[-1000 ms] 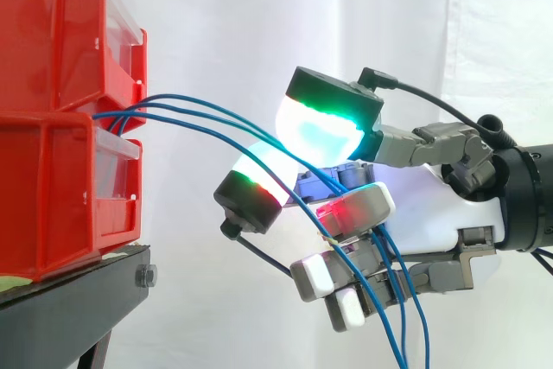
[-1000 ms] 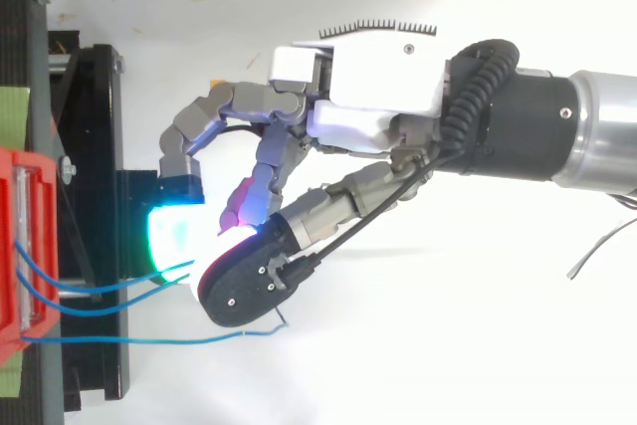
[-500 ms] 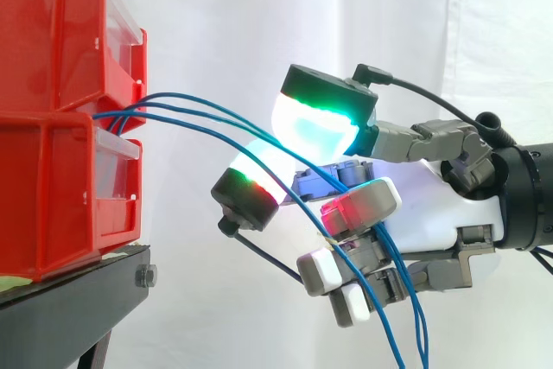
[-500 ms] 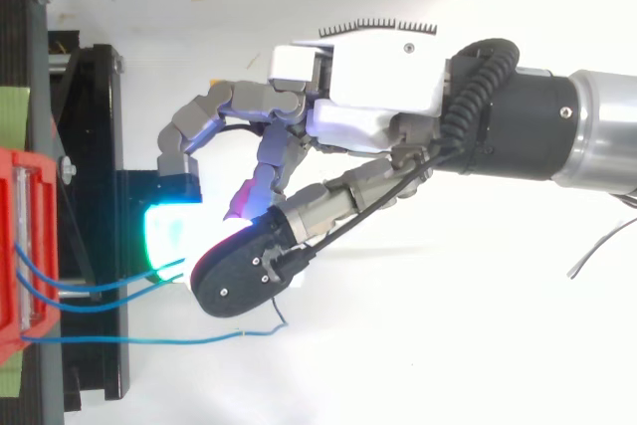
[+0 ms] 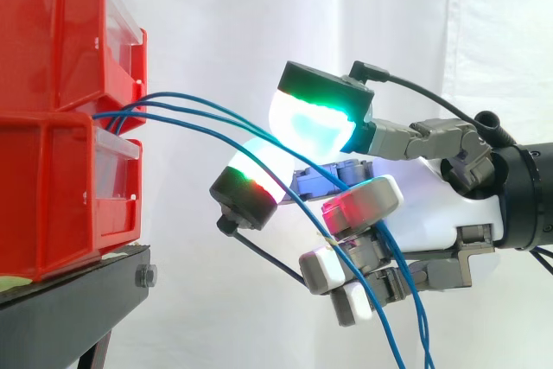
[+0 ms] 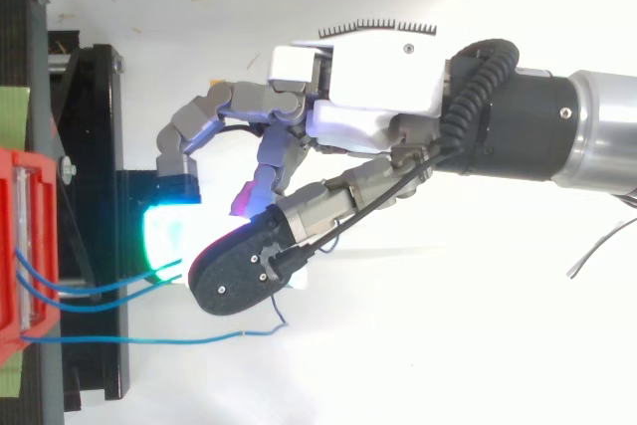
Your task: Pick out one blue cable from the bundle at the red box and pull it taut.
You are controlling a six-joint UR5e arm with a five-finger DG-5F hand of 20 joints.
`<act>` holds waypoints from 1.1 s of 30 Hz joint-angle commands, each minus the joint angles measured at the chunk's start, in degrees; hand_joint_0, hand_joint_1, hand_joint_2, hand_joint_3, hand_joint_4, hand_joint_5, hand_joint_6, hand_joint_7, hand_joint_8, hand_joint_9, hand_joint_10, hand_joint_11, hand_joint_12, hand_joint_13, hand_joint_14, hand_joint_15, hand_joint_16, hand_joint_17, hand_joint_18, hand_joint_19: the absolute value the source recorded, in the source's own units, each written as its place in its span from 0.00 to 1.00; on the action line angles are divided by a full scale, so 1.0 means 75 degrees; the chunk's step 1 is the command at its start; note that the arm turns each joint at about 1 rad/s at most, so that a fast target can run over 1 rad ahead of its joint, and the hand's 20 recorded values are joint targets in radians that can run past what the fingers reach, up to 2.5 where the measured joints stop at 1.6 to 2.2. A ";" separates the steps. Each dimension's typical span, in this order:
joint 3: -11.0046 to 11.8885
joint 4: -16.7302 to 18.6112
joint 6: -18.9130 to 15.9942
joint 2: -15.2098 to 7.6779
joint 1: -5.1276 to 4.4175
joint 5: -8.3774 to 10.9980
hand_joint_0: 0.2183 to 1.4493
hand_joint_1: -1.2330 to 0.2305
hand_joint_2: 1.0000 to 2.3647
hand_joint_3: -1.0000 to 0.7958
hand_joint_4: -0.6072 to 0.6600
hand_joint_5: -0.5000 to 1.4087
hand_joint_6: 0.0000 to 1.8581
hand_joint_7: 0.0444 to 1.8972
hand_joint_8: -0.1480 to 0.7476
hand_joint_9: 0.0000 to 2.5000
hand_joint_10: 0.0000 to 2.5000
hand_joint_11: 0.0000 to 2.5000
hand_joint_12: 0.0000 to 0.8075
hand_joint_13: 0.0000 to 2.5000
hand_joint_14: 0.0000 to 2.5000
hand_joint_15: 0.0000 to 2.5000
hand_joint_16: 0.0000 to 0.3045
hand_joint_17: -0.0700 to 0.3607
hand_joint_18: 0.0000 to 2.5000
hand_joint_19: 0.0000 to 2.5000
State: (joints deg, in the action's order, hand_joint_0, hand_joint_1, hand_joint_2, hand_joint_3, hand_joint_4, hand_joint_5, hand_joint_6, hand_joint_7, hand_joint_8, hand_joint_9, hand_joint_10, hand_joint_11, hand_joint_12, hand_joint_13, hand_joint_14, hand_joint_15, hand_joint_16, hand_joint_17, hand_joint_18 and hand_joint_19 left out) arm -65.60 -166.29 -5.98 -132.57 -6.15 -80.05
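1. No text, number, brand or sign can be read in either view.
2. The red bins (image 5: 52,162) show plain faces, with no label that can be made out.
3. The hand (image 6: 383,77) has no legible marking on its pale shell.

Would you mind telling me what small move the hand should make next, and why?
Probably a short draw to the side view's right, away from the red bins. All three blue cables arc slack from the bins, two through the hand and one in front of it, and hang below it, none taut; a small pull would show which one, if any, it holds.
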 commanded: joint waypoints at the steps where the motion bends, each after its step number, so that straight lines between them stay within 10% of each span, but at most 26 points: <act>1: 0.0005 0.0000 0.0000 0.0004 0.0000 -0.0002 0.28 0.38 0.01 0.49 0.49 0.22 0.50 0.55 0.57 0.61 0.01 0.42 0.50 0.47 0.01 0.23 0.19 0.47 0.44 0.24; 16: -0.0007 0.0000 0.0000 0.0004 0.0000 0.0009 0.32 0.26 0.02 0.52 0.49 0.22 0.51 0.54 0.54 0.60 0.02 0.44 0.45 0.47 0.01 0.24 0.17 0.43 0.43 0.23; 33: 0.0005 -0.0035 0.0000 0.0004 0.0000 0.0021 0.25 0.51 0.13 0.49 0.43 0.24 0.48 0.60 0.59 0.63 0.01 0.38 0.55 0.51 0.01 0.22 0.23 0.53 0.48 0.23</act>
State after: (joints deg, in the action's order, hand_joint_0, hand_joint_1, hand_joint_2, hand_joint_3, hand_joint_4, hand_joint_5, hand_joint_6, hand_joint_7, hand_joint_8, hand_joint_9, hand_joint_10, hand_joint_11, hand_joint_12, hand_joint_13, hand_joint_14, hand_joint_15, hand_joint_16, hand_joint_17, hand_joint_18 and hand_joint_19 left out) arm -65.58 -166.59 -5.99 -132.55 -6.15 -79.90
